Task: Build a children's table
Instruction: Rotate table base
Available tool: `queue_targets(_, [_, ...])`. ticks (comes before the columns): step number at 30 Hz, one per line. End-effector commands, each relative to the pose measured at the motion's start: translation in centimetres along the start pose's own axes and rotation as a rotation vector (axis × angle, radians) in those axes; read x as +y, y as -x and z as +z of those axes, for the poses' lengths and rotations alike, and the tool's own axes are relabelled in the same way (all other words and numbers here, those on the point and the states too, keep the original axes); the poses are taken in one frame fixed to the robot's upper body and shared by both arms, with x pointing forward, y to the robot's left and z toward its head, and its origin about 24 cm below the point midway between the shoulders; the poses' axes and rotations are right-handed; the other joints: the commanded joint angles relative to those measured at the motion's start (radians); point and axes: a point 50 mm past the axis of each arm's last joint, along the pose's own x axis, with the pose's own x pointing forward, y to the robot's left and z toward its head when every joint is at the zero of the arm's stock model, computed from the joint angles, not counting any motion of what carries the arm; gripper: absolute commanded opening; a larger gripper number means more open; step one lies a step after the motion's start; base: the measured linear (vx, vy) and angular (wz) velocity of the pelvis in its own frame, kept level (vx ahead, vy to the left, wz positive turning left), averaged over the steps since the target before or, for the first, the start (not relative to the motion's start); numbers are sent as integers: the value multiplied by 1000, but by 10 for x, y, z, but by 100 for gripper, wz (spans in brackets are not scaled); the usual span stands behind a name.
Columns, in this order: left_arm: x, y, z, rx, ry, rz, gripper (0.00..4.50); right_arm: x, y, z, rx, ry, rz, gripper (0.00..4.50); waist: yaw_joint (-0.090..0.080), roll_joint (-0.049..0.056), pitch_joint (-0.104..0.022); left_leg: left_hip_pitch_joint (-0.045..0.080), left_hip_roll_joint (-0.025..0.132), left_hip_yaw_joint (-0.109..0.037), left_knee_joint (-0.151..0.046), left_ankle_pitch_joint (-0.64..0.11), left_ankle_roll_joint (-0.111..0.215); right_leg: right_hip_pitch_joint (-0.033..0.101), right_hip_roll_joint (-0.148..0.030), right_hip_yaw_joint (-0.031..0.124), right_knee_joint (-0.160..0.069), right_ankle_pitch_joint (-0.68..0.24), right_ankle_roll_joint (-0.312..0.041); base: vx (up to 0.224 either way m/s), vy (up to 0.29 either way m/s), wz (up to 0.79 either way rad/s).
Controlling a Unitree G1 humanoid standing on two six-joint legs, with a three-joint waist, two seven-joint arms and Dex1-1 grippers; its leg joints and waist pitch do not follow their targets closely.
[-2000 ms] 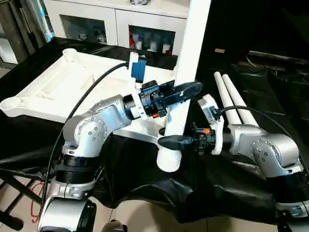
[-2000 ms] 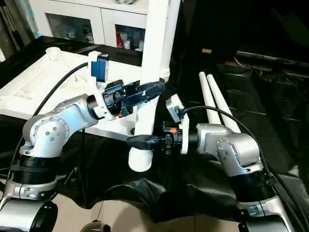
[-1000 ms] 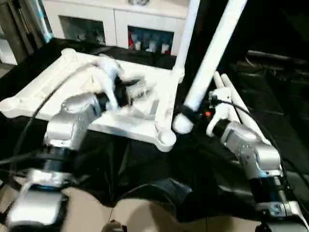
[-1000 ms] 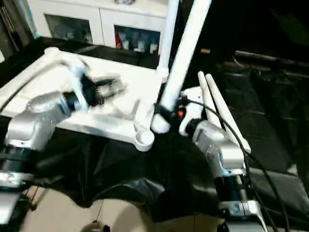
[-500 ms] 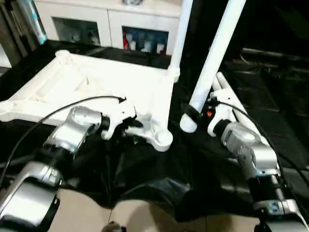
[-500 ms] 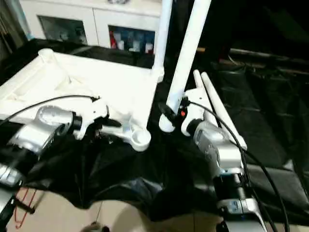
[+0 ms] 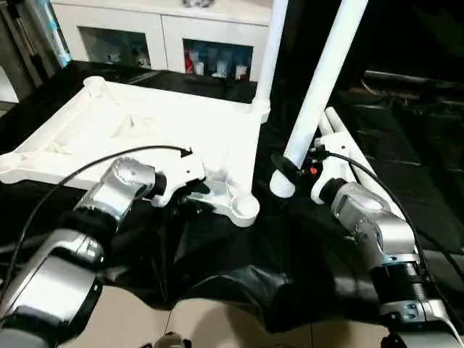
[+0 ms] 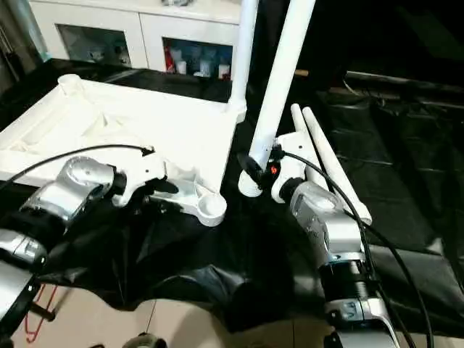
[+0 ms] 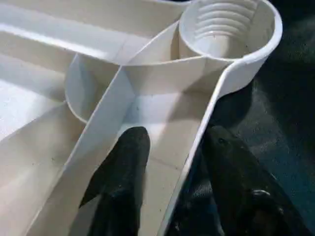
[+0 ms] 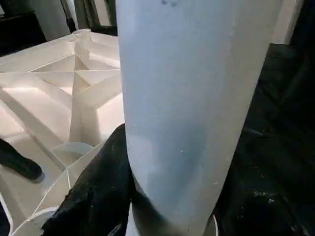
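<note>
The white tabletop lies underside up on black cloth. One leg stands upright in its far right corner. My right gripper is shut on a second leg, which tilts, with its flared end hanging just right of the tabletop. A black finger presses its side. Two more legs lie on the cloth behind. My left gripper is open astride the rim at the near right corner, one finger inside and one outside, just short of the empty socket.
A white cabinet with glass doors stands behind the tabletop. The black cloth hangs over the front edge down to the tiled floor. My left arm's cable arcs over the tabletop's near edge.
My left arm swung down from above the tabletop to its near right corner, and its fingers have narrowed around the rim. The held leg sank slightly nearer the cloth.
</note>
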Motion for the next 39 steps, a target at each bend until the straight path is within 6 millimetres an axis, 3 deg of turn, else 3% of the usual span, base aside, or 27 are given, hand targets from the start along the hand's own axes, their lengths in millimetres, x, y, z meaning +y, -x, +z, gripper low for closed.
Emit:
queue_targets(1, [2, -1, 4, 25, -28, -18, 168, -2, 3, 5, -25, 29, -8, 187, 1, 21, -83, 32, 29, -20, -66, -213, -46, 51, -77, 41, -63, -22, -248, 0, 0, 0])
queue_targets(10, [0, -4, -7, 136, -9, -50, 88, -2, 4, 3, -16, 48, -6, 187, -1, 20, -83, 31, 29, -20, -66, -207, -36, 53, -79, 41, -64, -14, -255, 0, 0, 0])
queue_targets(21, [-8, -8, -1, 155, 95, -176, 5, -3, 5, 2, -6, 62, -6, 187, -3, 20, -82, 31, 31, -19, -65, -198, -20, 52, -80, 42, -65, -32, -269, 0, 0, 0])
queue_targets(27, [-17, -27, 13, 25, 194, -124, 0, -1, 6, 1, -4, 41, -2, 187, 0, 15, -80, 31, 33, -17, -64, -206, -10, 52, -80, 41, -67, -41, -278, 0, 0, 0])
queue_targets(32, [-25, -39, 24, -77, 127, -45, 0, 0, 5, -1, 2, 40, 3, 187, -1, 11, -77, 27, 31, -20, -67, -219, -6, 51, -80, 42, -80, -143, -234, 0, 0, 0])
queue_targets(39, [-39, -44, 27, -155, 64, -35, 0, 1, 5, -2, 9, 43, 5, 186, -3, 14, -81, 27, 33, -20, -69, -198, -2, 45, -77, 42, -78, -138, -208, 0, 0, 0])
